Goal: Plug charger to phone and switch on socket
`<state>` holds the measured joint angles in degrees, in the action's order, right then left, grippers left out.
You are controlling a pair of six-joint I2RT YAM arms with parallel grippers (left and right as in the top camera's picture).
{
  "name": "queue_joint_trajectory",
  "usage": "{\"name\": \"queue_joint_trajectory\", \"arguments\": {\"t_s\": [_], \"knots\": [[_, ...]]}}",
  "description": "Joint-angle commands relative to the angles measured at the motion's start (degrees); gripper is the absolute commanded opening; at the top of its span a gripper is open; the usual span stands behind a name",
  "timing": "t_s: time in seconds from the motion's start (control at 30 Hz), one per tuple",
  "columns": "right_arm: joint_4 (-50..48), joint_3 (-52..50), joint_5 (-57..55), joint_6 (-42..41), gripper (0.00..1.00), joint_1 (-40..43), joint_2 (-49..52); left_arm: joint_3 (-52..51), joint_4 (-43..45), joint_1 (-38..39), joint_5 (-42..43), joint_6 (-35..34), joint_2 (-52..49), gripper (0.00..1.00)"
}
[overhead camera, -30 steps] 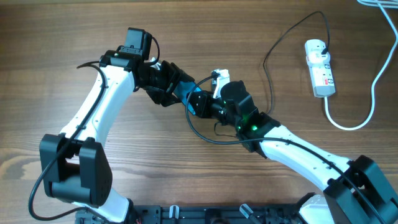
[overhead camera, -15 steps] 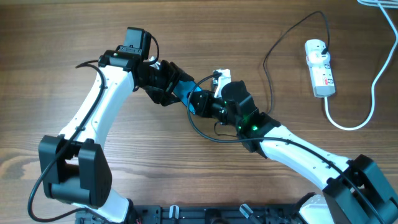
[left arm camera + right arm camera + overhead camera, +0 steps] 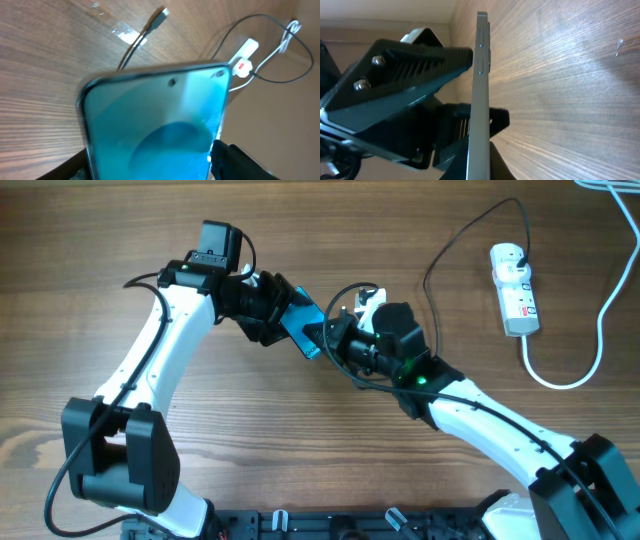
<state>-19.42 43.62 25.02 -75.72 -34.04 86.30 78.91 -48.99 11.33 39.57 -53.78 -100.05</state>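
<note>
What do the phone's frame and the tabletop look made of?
The phone: frame looks like matte grey metal, possibly painted plastic; the screen is glossy, glass-like, with reflections. The table: wood or wood-look laminate, clear grain, low sheen.

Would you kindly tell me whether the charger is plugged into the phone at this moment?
Not plugged in: in the left wrist view the plug tip of the charger lies free, apart from the phone.

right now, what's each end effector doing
left end effector: opening at the phone.
right end effector: closed on the phone.
</note>
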Motion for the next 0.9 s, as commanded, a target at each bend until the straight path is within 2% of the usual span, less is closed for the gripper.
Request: {"name": "queue_joint_trajectory", "arguments": {"t_s": [0.0,0.07,0.13,0.23,0.3,0.37,0.5,0.57,0.63,0.73,0.8,0.87], "knots": [[1.4,1.4,8.3,-6.9,0.05,2.8,-2.2,0.8,3.8,0.4,1.1,1.4,3.3,0.76],[1.6,1.4,14.4,-10.3,0.05,5.0,-2.2,0.8,6.2,-0.3,0.1,5.5,6.7,0.84],[2.1,1.4,20.4,-11.4,0.05,7.8,-2.2,0.8,5.6,-1.7,-2.3,9.7,11.5,0.85],[2.1,1.4,27.4,-20.3,0.05,10.2,-2.2,0.8,-0.4,-2.8,-13.2,15.8,22.9,0.88],[-1.2,1.4,30.0,-24.1,0.04,10.1,-2.2,0.8,-6.6,-2.1,-24.6,16.1,31.3,0.89],[-7.2,1.4,31.3,-26.5,0.05,9.5,-2.2,0.8,-11.1,-2.1,-29.8,16.0,36.4,0.89],[-11.9,1.4,32.1,-27.4,0.05,8.3,-2.2,-0.1,-17.7,-2.1,-33.0,14.7,41.1,0.84],[-12.9,1.4,32.3,-27.1,0.05,7.3,-2.2,-3.7,-17.1,-2.1,-33.0,7.7,41.7,0.8],[-12.9,1.4,32.6,-27.4,0.05,6.7,-2.2,-9.3,-13.6,-2.1,-30.4,1.8,41.6,0.78],[-12.9,1.4,34.0,-29.3,0.05,6.7,-2.2,-20.5,2.2,-2.1,-18.2,-2.4,41.6,0.76],[-12.9,1.4,34.7,-29.8,0.05,6.7,-2.2,-27.6,13.0,-2.1,-14.4,-7.5,41.6,0.65],[-12.9,1.4,34.9,-30.9,0.04,6.7,-2.2,-32.2,20.6,-1.8,-12.4,-11.2,41.6,0.63]]}}
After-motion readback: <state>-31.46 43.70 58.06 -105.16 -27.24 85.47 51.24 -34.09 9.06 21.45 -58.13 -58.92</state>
